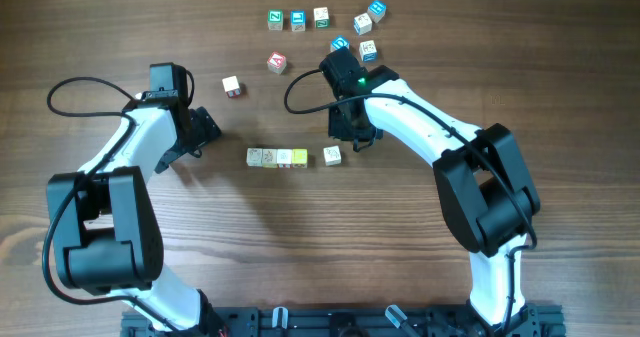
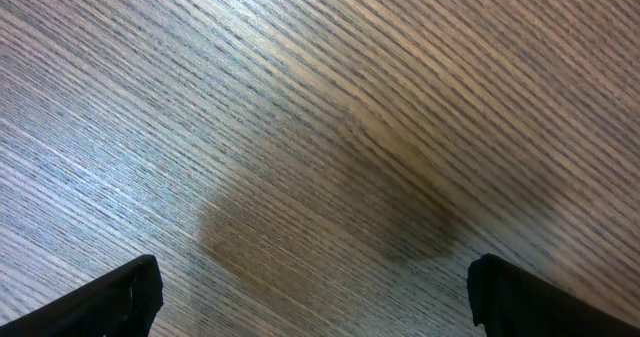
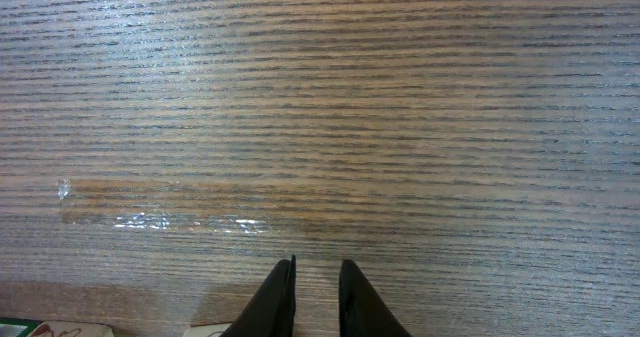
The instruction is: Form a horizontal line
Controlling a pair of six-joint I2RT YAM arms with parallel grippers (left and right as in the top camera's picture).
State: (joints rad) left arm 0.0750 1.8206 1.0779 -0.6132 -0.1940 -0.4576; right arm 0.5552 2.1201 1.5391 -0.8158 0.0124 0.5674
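The horizontal line [image 1: 277, 157] is a row of four touching cubes, three cream and one yellow, in the middle of the table. A fourth cream cube [image 1: 332, 155] lies a small gap to its right. My right gripper [image 1: 353, 132] hovers just behind that cube. In the right wrist view its fingertips [image 3: 316, 277] stand a narrow gap apart over bare wood, holding nothing, and a pale cube edge [image 3: 208, 330] peeks in at the bottom. My left gripper [image 1: 203, 129] is left of the row. It is wide open [image 2: 315, 297] over bare wood.
Several loose cubes lie at the back: green [image 1: 276, 19], blue [image 1: 298, 20], white [image 1: 321, 17], another blue [image 1: 377, 10] and others near my right arm. Two cubes with red marks [image 1: 277, 63] [image 1: 231, 86] sit behind the row.
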